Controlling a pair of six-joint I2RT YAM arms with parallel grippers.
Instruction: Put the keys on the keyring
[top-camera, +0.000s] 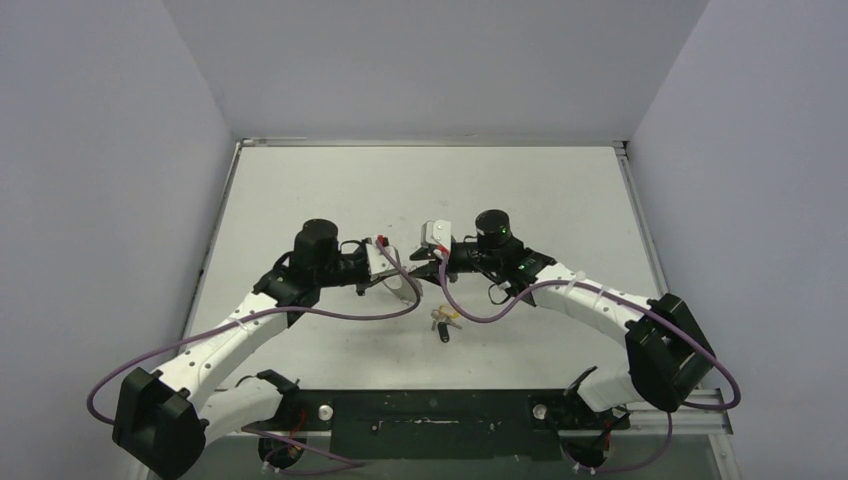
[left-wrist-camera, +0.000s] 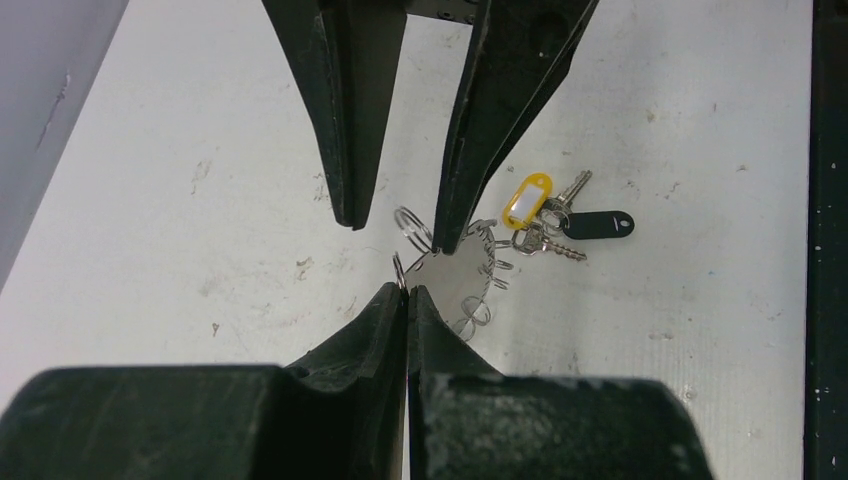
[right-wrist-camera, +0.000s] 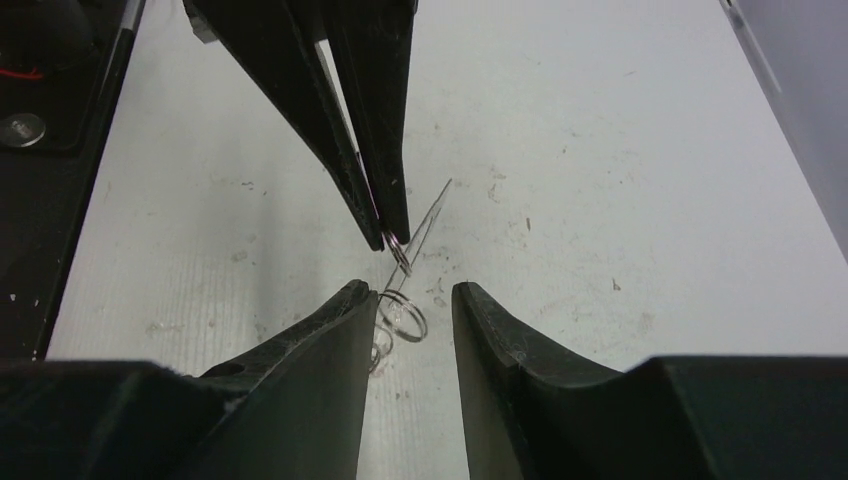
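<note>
Left gripper (left-wrist-camera: 407, 292) pinches the keyring (left-wrist-camera: 492, 262); right gripper (right-wrist-camera: 410, 292) stands at one small ring (right-wrist-camera: 402, 318).
I have the left claw shut on the wire, I think to steady the loop. The right claw is narrow but not closed, the ring between its fingers. The keys (left-wrist-camera: 545, 215) lie on the table (left-wrist-camera: 200, 200) just beside.

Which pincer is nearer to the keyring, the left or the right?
Left. The left pincer is shut on the keyring at its edge; the right pincer stands open opposite, its tips straddling one small ring strung on it.
</note>
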